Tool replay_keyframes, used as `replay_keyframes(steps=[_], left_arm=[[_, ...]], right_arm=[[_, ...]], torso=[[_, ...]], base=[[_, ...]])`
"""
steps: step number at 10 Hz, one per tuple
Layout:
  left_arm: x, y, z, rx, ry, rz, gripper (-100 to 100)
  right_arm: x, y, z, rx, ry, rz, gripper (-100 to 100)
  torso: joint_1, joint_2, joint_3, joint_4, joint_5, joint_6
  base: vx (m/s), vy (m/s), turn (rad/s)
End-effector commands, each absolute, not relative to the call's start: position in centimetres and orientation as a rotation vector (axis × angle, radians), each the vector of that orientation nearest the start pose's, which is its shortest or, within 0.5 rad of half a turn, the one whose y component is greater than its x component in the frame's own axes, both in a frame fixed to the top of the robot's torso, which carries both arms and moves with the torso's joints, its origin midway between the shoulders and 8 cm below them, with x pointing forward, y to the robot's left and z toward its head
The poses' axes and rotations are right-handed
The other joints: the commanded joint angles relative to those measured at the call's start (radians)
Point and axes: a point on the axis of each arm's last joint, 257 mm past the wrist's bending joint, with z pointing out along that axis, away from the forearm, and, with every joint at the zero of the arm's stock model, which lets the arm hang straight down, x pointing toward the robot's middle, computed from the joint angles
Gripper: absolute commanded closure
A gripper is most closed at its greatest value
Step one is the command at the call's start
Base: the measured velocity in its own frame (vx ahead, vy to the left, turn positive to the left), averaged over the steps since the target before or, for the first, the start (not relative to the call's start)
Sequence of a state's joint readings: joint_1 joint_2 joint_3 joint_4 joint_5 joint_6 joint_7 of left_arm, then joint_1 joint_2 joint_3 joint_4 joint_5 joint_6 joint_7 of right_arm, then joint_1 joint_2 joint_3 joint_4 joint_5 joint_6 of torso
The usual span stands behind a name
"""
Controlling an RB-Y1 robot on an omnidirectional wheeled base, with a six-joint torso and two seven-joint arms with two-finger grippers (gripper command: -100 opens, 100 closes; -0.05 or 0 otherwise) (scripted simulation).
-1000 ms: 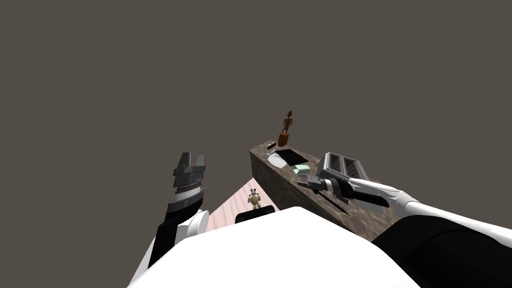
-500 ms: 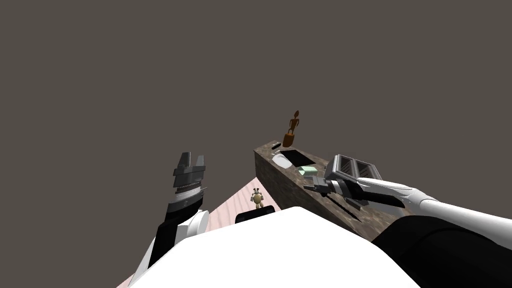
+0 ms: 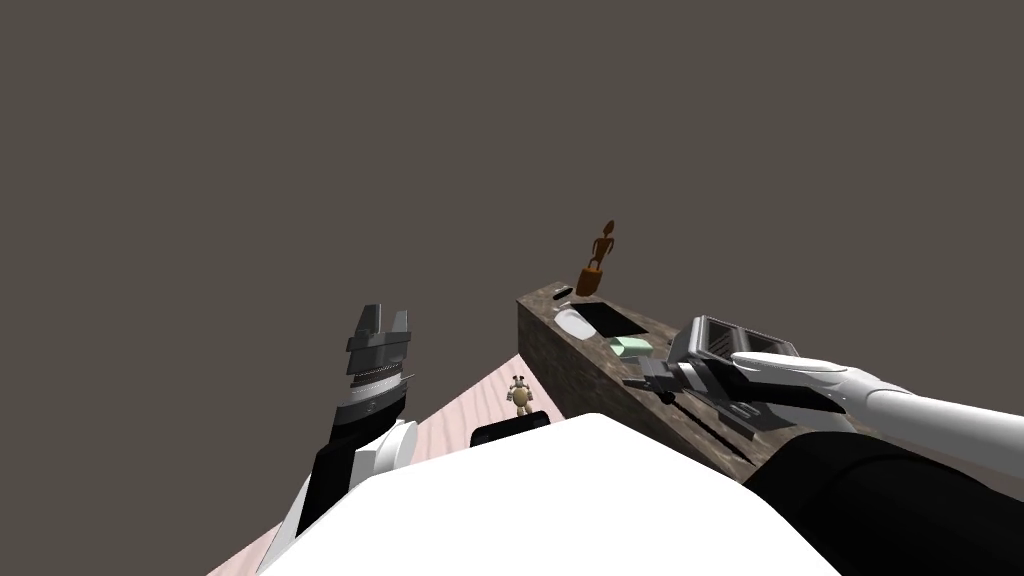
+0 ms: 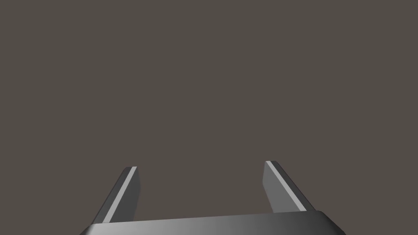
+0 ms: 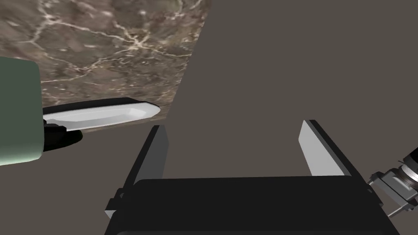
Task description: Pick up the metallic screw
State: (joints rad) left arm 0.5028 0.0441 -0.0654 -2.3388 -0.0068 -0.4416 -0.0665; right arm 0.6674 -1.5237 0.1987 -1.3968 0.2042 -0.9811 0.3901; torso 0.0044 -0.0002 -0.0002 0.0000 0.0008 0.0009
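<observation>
The right tool (image 3: pixel 636 381) hovers over the marbled counter (image 3: pixel 575 365), seemingly beside a green block (image 3: pixel 632 346).

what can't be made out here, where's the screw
- The screw: cannot be told apart; the small dark item beside the brown figurine is too small to name, head view.
- The green block: cut by the right wrist view's edge.
- The marble counter under the right gripper and toaster: hidden by them, head view.

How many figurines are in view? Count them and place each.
2. A brown figurine stands at the far end of the counter; a small tan toy figure stands on the pink floor beside it. Others may be hidden.
</observation>
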Motion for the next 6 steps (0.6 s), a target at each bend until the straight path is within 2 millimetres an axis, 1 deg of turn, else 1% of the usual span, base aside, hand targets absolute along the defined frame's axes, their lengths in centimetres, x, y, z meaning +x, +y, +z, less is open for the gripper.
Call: replay_keyframes(steps=[1, 2, 3, 4, 5, 6], left_arm=[[34.5, 25.2, 3.7, -0.607, 0.672, -1.303, 0], [34.5, 25.2, 3.7, -0.607, 0.672, -1.303, 0], [34.5, 25.2, 3.7, -0.607, 0.672, -1.303, 0], [34.5, 25.2, 3.7, -0.607, 0.672, -1.303, 0], [34.5, 25.2, 3.7, -0.607, 0.672, -1.303, 0], [34.5, 25.2, 3.7, -0.607, 0.672, -1.303, 0]], right_arm=[[21.3, -47.3, -28.2, -0.787, 2.25, 0.533, -100], [20.4, -48.2, -28.6, -0.805, 2.286, 0.518, -100], [19.4, -49.2, -29.1, -0.818, 2.326, 0.501, -100], [17.9, -50.9, -30.0, -0.831, 2.401, 0.462, -100], [17.3, -51.6, -30.4, -0.835, 2.431, 0.444, -100], [16.7, -52.4, -30.7, -0.838, 2.463, 0.424, -100]], torso=[[0.0, 0.0, 0.0, 0.0, 0.0, 0.0], [0.001, 0.0, 0.0, 0.0, 0.0, 0.0], [0.001, -0.001, -0.001, 0.0, 0.0, 0.0], [0.004, -0.002, -0.001, 0.0, 0.001, 0.0], [0.008, -0.003, -0.002, -0.001, 0.002, 0.001], [0.007, -0.005, -0.003, -0.001, 0.002, 0.001]], base=[[0.015, 0.067, 0.093], [0.041, 0.067, 0.057], [0.051, 0.116, 0.016], [0.069, 0.19, -0.09], [0.105, 0.152, -0.111], [0.1, 0.099, -0.065]])
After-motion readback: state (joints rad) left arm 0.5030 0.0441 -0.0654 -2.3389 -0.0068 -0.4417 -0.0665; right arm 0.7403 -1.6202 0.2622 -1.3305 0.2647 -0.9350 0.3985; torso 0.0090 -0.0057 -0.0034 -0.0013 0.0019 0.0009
